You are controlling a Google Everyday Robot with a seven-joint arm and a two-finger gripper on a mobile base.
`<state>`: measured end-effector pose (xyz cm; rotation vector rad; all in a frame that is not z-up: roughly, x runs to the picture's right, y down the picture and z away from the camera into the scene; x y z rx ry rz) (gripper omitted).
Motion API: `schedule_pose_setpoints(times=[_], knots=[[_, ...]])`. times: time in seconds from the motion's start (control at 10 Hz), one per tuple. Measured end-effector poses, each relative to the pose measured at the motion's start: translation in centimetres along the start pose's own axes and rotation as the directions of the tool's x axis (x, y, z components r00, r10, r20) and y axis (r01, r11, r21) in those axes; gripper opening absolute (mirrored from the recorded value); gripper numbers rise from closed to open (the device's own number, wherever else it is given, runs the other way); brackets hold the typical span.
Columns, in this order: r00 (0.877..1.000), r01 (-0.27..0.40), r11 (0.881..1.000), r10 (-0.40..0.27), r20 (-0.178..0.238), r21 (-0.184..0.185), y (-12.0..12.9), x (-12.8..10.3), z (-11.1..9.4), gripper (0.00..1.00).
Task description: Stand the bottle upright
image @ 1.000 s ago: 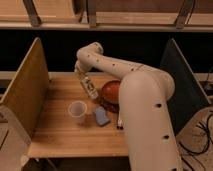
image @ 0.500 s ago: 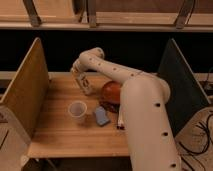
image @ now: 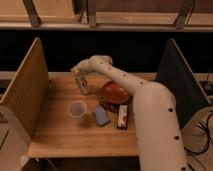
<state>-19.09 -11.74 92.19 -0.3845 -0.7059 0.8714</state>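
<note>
The bottle [image: 83, 85] is small, slim and cream-white with a brownish label. It stands nearly upright on the wooden table [image: 55, 135] at the back, left of the middle. My gripper [image: 79, 75] is at the bottle's top, reaching in from the right, and is opening at its upper part. The white arm [image: 150, 110] comes up from the lower right and hides the table's right side.
A translucent cup [image: 77, 109] stands in front of the bottle. A blue block [image: 101, 116] and a dark flat bar [image: 122, 116] lie to the cup's right. A reddish-brown bowl [image: 115, 92] sits right of the bottle. A panel stands at each side, the left one wooden [image: 25, 90], the right one dark [image: 177, 80].
The bottle has gone from tilted to nearly upright. The gripper has shifted slightly left with it.
</note>
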Motion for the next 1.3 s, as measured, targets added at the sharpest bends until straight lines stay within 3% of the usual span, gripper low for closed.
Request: schedule_pose_setpoints(times=[0.5,0.9,1.1,1.3], knots=[[1.000,0.011,1.000,-0.011,-0.029,-0.008,-0.1,2.5,-1.0,0.72],[0.997,0.031,0.999,-0.029,-0.072,0.031,0.0,4.1,-2.5,0.75],[0.998,0.035,0.997,-0.031,-0.060,0.067,-0.3,3.5,-4.1,0.75],[0.997,0.036,0.996,-0.030,-0.066,0.080,0.3,3.2,-4.8,0.75]])
